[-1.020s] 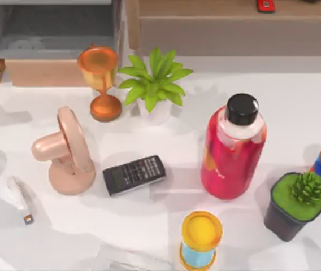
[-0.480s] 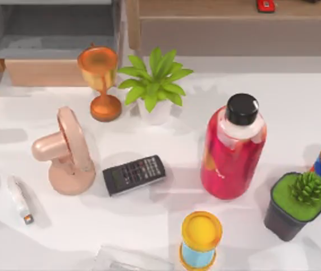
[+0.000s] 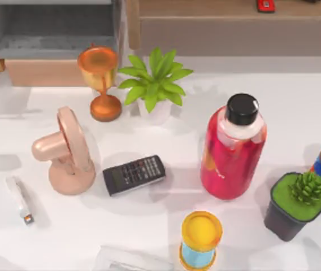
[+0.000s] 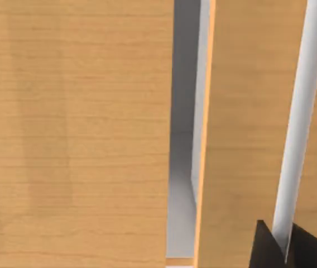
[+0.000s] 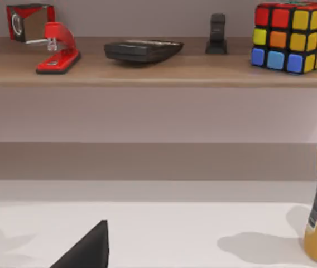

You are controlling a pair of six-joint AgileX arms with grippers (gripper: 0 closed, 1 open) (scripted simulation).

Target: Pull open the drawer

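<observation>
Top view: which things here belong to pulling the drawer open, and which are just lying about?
Belongs to the job:
- drawer, pulled out, grey inside showing

Just lying about:
- pink fan
- calculator
- copper goblet
- leafy plant
- red bottle
- potted succulent
- yellow-topped can

Left gripper: two dark fingertips visible at the left wrist view's edge, close together. Right gripper: one dark fingertip showing, level above the surface.

The white surface carries a red bottle; left of it lie a calculator, a pink fan, a goblet and a plant.
</observation>
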